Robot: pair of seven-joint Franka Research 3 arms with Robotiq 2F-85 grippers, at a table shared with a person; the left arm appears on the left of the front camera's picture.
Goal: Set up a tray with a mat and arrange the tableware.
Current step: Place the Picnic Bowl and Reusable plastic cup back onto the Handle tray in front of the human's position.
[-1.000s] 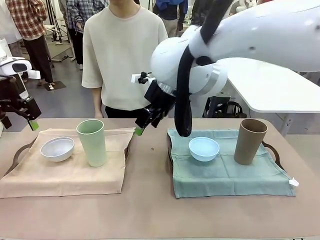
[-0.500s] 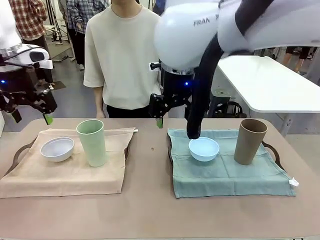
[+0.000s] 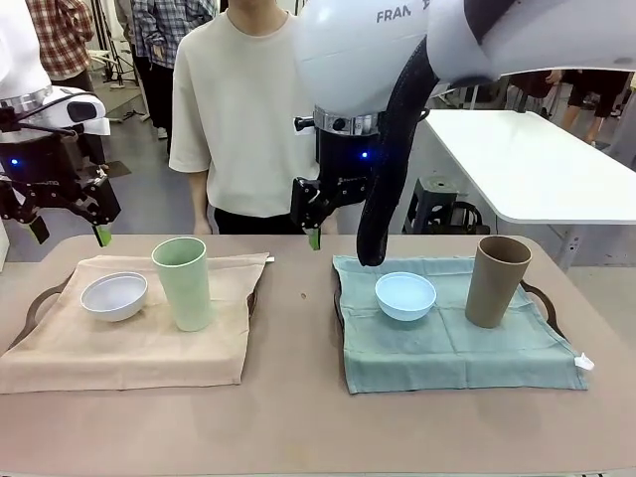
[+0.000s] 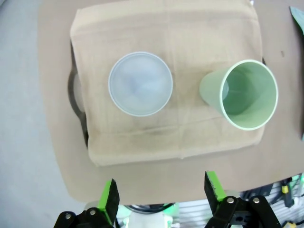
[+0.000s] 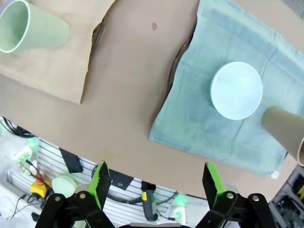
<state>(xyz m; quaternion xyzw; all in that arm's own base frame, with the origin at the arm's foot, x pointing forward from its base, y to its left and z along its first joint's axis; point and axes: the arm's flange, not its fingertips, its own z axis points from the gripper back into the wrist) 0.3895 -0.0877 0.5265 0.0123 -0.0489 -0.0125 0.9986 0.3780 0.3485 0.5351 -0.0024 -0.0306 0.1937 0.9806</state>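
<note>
At the far left the left gripper (image 3: 68,231) hangs high above the counter's (image 3: 298,417) left edge, released, its green-tipped fingers spread with nothing between them; its wrist view looks straight down on the left setting. There a tan mat (image 3: 129,343) covers a dark tray (image 3: 40,296), of which little more than a handle peeks out. On the mat sit 1 white bowl (image 3: 114,295) and, just beside it to the right, 1 pale green tumbler (image 3: 182,283), upright and apart from the bowl.

Behind the middle of the counter a person (image 3: 253,109) stands at the far side, and the right gripper (image 5: 154,183) hovers in the air over the gap between the 2 trays, also released and empty.

To the right, a teal mat (image 3: 447,348) lies over a second tray (image 3: 542,298). The light blue bowl (image 3: 405,295) rests left of centre on it, and the tan-brown tumbler (image 3: 497,281) stands upright near its right end, well clear of the bowl.

Judging by this, the job looks essentially finished: 2 trays, 2 mats, 2 bowls and 2 tumblers all placed, both arms clear. At most, a small tidy of the mats' edges is left.
</note>
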